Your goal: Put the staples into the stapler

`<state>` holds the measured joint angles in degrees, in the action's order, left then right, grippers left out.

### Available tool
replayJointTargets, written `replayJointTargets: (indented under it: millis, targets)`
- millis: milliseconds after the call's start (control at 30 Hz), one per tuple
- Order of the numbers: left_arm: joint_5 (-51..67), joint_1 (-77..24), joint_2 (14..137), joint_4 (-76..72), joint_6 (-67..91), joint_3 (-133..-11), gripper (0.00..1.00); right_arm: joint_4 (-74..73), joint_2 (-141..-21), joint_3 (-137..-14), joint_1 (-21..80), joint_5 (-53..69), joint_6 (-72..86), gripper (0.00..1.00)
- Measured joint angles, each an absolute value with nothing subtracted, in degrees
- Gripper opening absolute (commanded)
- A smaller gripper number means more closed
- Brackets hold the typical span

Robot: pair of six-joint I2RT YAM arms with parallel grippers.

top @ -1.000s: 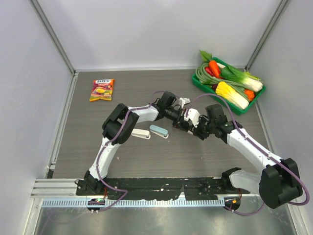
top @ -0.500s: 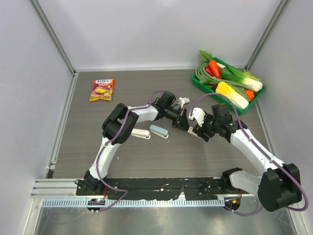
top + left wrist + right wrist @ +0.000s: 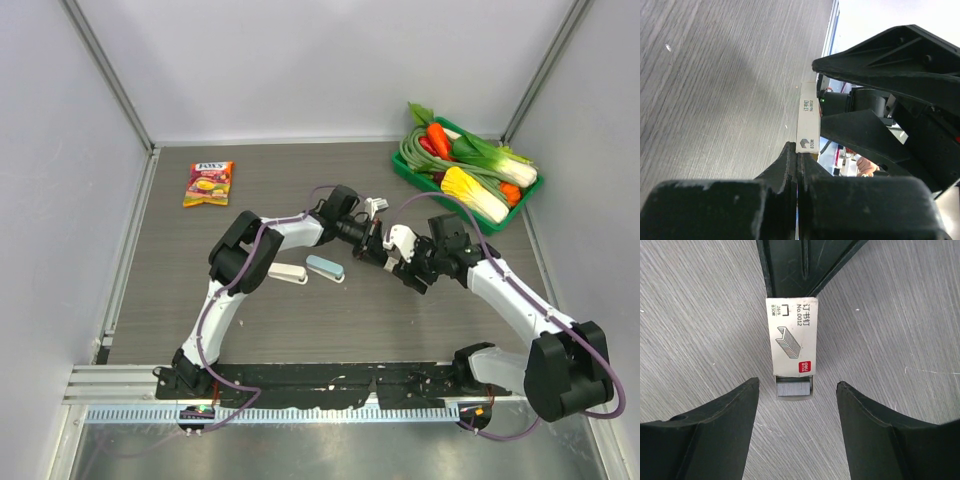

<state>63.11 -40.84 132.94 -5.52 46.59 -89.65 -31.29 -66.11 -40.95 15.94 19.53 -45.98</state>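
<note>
The staples box (image 3: 791,340) is a small whitish box with a red mark. My left gripper (image 3: 796,150) is shut on its far end, and the box (image 3: 807,120) sticks out from the fingertips just above the table. Its inner tray (image 3: 794,389) is slid partly out, showing a grey staple strip. My right gripper (image 3: 797,384) is open, one finger on each side of the tray end, touching nothing. In the top view the two grippers meet nose to nose: the left gripper (image 3: 373,243) and the right gripper (image 3: 398,262). A white stapler (image 3: 288,272) and a teal stapler (image 3: 325,267) lie to their left.
A green tray (image 3: 528,196) of toy vegetables stands at the back right. A red and yellow snack packet (image 3: 208,183) lies at the back left. A small white camera mount on my left wrist shows just behind the grippers. Walls close in the table on three sides.
My right arm has shifted a little, its gripper still facing the left gripper. My left arm has stayed still, holding the box.
</note>
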Motion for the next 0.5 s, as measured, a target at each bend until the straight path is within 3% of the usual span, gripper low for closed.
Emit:
replayJointTargets:
  millis: [500]
  targets:
    - [63.88,-40.47,133.05,-7.6,48.14,-89.3,0.0,-29.93,-67.75,-40.6,15.94,18.52,-46.26,0.39]
